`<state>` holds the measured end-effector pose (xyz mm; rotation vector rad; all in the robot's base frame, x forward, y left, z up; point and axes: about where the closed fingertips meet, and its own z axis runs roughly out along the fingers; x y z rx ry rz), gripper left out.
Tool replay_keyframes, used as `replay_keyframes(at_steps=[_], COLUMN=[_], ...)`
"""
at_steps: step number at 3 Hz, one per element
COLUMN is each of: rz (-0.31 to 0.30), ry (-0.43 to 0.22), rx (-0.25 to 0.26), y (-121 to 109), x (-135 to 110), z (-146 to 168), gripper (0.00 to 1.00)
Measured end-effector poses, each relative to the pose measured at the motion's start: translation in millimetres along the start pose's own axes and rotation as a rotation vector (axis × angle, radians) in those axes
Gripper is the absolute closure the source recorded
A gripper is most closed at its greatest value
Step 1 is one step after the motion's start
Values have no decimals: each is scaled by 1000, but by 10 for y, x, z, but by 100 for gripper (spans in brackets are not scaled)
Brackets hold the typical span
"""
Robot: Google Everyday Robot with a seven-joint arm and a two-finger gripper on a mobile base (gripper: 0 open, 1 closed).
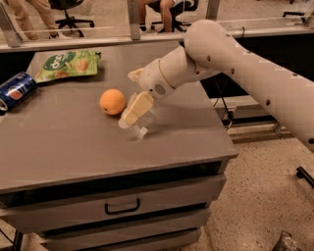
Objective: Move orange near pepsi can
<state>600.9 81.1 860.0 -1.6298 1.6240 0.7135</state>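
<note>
This looks like an office or lab workspace. A grey cabinet [73, 147] with handled drawers [122, 206] stands on a speckled floor [255, 196]. Behind the cabinet runs a low glass partition [98, 22] with metal posts [133, 19], and beyond it are wheeled office chairs [73, 20] and a seated person's legs [167, 12]. Over the cabinet's top, near its middle, hangs the robot's gripper [128, 98], jaws apart.
</note>
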Motion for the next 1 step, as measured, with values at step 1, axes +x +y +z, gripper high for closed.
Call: replay_keyframes(at_steps=[1], rz=[0], ry=[0], rx=[0], y=[0], x=[0], z=[1], gripper=[0])
